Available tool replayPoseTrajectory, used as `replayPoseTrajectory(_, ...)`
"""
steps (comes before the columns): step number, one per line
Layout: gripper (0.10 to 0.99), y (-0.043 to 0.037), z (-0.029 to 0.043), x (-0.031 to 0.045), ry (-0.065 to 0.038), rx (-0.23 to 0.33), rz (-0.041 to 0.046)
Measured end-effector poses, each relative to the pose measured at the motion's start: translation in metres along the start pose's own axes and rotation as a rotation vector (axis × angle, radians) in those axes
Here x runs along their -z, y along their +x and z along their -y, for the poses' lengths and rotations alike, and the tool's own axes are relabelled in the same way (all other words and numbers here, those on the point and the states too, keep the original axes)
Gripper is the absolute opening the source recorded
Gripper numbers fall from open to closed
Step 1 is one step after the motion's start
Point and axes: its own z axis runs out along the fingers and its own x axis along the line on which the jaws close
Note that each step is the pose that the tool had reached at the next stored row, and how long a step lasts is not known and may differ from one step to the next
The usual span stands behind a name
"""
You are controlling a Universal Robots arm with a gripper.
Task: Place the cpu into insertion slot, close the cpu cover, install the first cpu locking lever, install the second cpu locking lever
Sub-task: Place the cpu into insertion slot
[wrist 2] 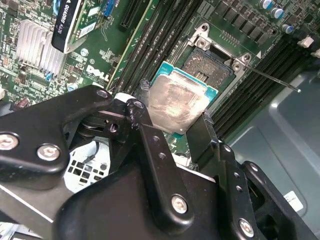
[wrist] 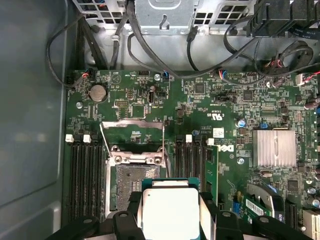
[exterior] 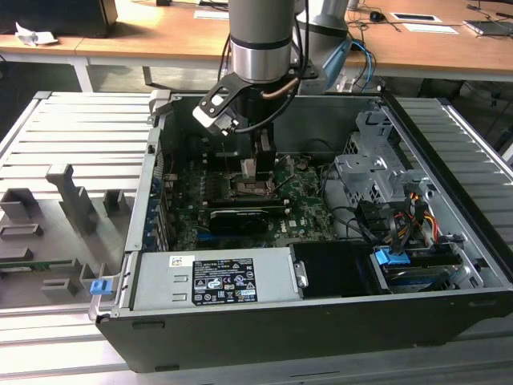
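The tool had the cpu clamped between its two black fingers. They were opened just to the width of the chip and pressed on two opposite edges of it. In both wrist views the silvery metal face was turned to the cameras, with a dull smear across it, so the contact face looked down to the board.

The chip hung over the near part of the slot, a little to one side of it and not seated. The dark centre of the slot was open to see beyond the chip. How high the chip was above the slot, I cannot tell.

I judge the cpu to be light, thin and stiff, but fragile. The edges are the right place to hold it, as the tool did, because the lower face and the slot's contacts can be damaged by a touch or by a tilted drop. The smear may make the metal face slippery, so a hold on the faces would be poor.

Behind the slot the cover stood lifted open, and two thin levers stood up beside it, both free.

Farther off lay the green board, then a bundle of black cables. In the exterior view the arm reached down into the open case, which lay on a ribbed grey surface.
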Motion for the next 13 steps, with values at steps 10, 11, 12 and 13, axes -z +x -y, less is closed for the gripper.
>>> replayPoseTrajectory(10,0.541,-0.0001,0.0027,-0.0104,0.000,0.000,0.0001)
replayPoseTrajectory(11,0.541,0.0020,0.0031,-0.0148,0.000,0.000,0.0002)
replayPoseTrajectory(12,0.541,0.0034,0.0032,-0.0166,0.000,-0.003,0.0003)
replayPoseTrajectory(13,0.541,0.0039,0.0034,-0.0176,0.000,-0.011,0.0010)
